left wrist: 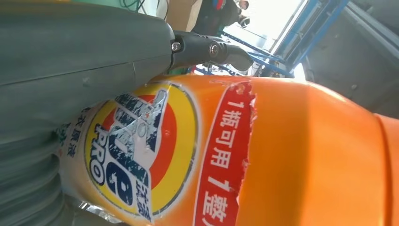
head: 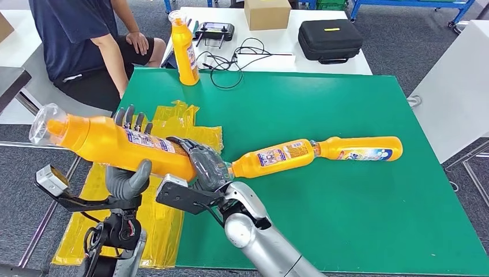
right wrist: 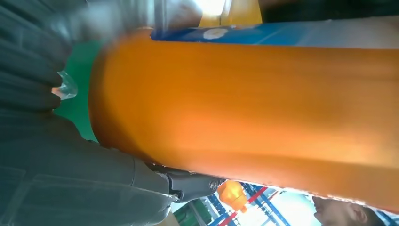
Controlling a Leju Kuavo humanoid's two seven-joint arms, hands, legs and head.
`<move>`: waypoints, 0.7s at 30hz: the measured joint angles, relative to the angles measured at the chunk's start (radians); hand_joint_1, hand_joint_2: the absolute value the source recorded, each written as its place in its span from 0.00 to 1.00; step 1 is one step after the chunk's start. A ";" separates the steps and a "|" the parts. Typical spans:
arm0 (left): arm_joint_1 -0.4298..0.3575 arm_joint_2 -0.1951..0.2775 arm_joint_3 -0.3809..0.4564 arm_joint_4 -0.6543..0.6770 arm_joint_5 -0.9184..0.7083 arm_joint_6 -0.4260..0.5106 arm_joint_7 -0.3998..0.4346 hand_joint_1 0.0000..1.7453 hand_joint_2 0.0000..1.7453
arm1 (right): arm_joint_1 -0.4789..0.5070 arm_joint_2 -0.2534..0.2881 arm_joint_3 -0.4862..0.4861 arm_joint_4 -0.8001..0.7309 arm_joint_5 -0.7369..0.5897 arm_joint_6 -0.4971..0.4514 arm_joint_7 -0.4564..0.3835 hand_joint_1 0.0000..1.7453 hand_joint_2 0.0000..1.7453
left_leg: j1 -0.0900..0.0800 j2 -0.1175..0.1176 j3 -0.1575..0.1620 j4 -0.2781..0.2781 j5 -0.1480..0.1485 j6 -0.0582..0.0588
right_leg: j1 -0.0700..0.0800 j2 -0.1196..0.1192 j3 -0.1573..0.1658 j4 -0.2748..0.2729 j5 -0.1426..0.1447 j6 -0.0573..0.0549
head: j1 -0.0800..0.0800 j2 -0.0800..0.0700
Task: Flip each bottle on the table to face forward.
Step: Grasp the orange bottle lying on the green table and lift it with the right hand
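A large orange detergent bottle (head: 115, 141) with a clear cap hangs lengthwise above the table's left edge, cap pointing left. My left hand (head: 128, 173) is open around its middle from below, thumb in front. My right hand (head: 202, 164) holds its base end. The bottle's label (left wrist: 136, 150) shows close up in the left wrist view, its plain orange side (right wrist: 244, 108) in the right wrist view. Two more orange bottles (head: 277, 157) (head: 360, 148) lie end to end on the green mat (head: 346, 213). Another orange bottle (head: 184, 49) stands upright at the mat's far left corner.
Yellow plastic bags (head: 147, 219) lie along the mat's left side. A seated person (head: 86, 46) is at the far left. Behind the mat stands a white table (head: 288, 49) with a black case (head: 330, 39), a cardboard box (head: 267, 12), a controller (head: 214, 29) and cables.
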 joint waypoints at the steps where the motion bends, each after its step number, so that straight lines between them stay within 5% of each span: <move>1: 0.003 0.000 0.004 -0.004 -0.001 0.001 0.000 0.00 1.00 | 0.000 0.000 0.004 0.000 0.000 0.001 0.001 1.00 1.00 | 0.000 0.000 0.000 0.000 0.000 0.000 | 0.000 0.000 0.000 0.000 0.000 0.000 | 0.000 0.000; 10: 0.106 0.008 0.107 -0.118 -0.019 0.019 0.020 0.00 1.00 | 0.037 -0.018 0.079 -0.040 -0.001 0.059 0.008 1.00 1.00 | 0.000 0.001 -0.001 0.000 0.000 0.000 | 0.000 0.000 -0.001 0.000 0.000 0.000 | 0.000 0.000; 11: 0.118 0.008 0.119 -0.131 -0.020 0.019 0.024 0.06 1.00 | 0.038 -0.020 0.089 -0.041 -0.001 0.064 0.009 1.00 1.00 | 0.000 0.001 -0.001 0.000 0.000 0.000 | 0.000 0.000 -0.002 0.000 0.000 0.000 | 0.000 0.000; 15: 0.158 0.003 0.155 -0.173 -0.030 0.016 0.038 1.00 1.00 | 0.037 -0.025 0.124 -0.042 -0.018 0.077 0.013 1.00 1.00 | 0.000 0.001 -0.001 0.000 0.000 0.000 | 0.000 0.001 -0.003 0.000 0.000 0.000 | 0.000 0.000; 21: 0.184 -0.013 0.179 -0.203 -0.038 0.012 0.044 1.00 1.00 | 0.035 -0.028 0.142 -0.041 -0.046 0.082 0.014 1.00 1.00 | 0.000 0.001 -0.001 0.000 0.000 0.000 | 0.000 0.000 -0.002 0.000 0.000 0.000 | 0.000 0.000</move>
